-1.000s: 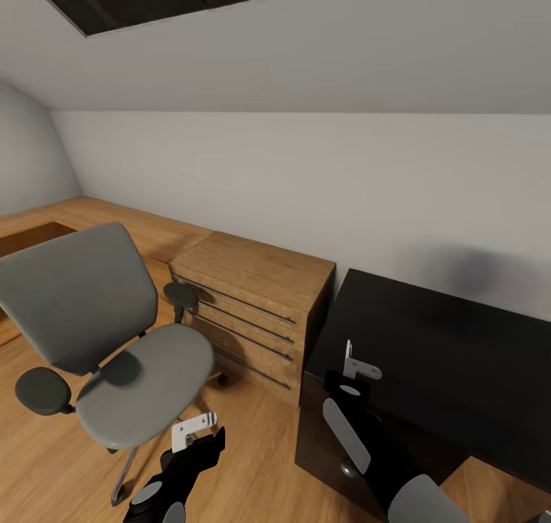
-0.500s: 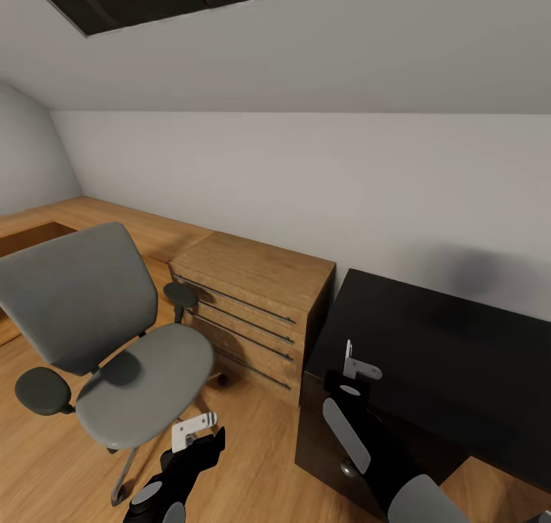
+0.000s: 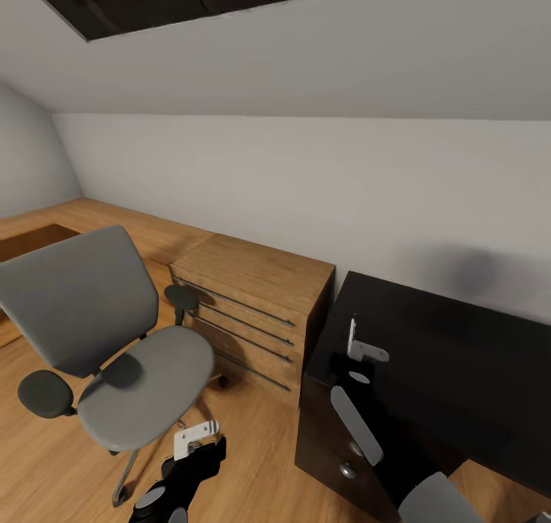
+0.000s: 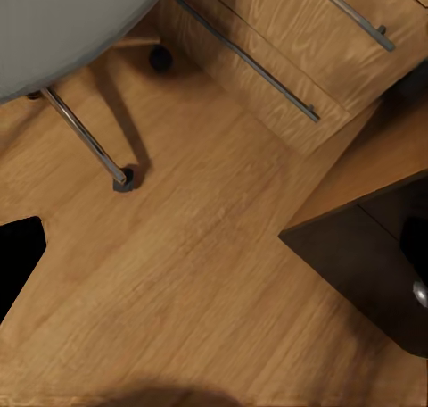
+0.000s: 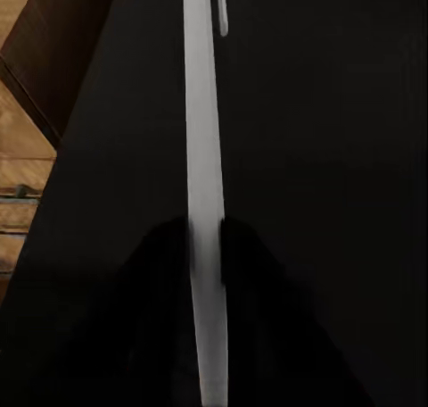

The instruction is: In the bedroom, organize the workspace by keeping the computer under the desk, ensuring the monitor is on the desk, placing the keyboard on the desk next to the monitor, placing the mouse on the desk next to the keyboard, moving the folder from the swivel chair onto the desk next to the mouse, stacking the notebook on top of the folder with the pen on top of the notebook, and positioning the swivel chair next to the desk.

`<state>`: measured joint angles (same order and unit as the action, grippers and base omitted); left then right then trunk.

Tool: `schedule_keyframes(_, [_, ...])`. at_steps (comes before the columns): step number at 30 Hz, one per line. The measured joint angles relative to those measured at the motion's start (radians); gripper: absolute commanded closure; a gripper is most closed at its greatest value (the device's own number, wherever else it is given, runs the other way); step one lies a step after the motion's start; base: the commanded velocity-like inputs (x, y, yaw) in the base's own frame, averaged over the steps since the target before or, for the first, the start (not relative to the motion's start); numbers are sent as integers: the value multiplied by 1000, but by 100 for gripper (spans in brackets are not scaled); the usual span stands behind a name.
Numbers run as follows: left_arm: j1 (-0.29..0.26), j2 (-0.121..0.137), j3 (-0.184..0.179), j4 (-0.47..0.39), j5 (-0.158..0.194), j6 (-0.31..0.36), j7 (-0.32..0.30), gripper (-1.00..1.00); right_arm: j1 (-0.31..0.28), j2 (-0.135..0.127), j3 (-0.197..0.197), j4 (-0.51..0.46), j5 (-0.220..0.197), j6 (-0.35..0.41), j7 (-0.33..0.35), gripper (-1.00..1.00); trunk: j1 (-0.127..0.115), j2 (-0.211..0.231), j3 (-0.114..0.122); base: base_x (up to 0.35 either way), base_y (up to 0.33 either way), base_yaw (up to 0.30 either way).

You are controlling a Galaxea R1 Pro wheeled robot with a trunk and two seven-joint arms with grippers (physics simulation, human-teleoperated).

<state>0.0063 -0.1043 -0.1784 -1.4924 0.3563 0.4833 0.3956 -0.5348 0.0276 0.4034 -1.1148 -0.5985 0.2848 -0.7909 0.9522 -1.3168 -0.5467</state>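
Our right gripper (image 3: 360,351) is closed on a thin white stick, which we take for the pen (image 5: 203,139). In the right wrist view the dark fingers (image 5: 160,264) press on it from both sides and it runs straight along them. We judge this grip is chosen so that the pen cannot roll or tilt while the base is driving. The gripper hangs over the near corner of a dark cabinet (image 3: 459,354) with a black top. We cannot tell if this top belongs to the desk.

Our left gripper (image 3: 195,437) is low, at 8 o'clock from the right one, over the wooden floor (image 4: 205,273). Whether its jaws are apart or together we cannot tell. It carries nothing that we can see, and we think it is parked low to stay out of the way.

The chair (image 3: 145,385) is at 9 o'clock from the right gripper, near the left one but apart from it, and its seat is plain grey. A wooden chest (image 3: 252,293) of drawers stands at 10 o'clock against the wall, between the chair and the cabinet.

We judge the pen is on its way to the notebook.
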Motion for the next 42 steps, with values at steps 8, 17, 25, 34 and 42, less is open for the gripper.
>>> schedule_keyframes(8, [0,1,3,127,-1,-1,-1,-100,9,-72,-5,-205,-28,100,-1,100,-31,56,25,0,0,0])
schedule_keyframes(17, [0,2,0,258,-4,-6,-4,-100,65,-115,-5,-359,-78,119,-28,100,-65,119,53,0,0,0])
schedule_keyframes(25, [0,24,2,408,-6,-18,-8,-100,85,-116,-5,-394,-81,113,-30,100,-96,175,78,0,0,0])
schedule_keyframes(34, [0,41,1,573,-32,-190,-8,-100,88,-116,-7,-393,-82,88,-31,100,-130,238,108,0,0,-73])
schedule_keyframes(42, [-31,41,3,765,-33,-198,-10,-100,88,-114,-11,-388,-83,80,-51,100,-161,294,132,0,0,-187])
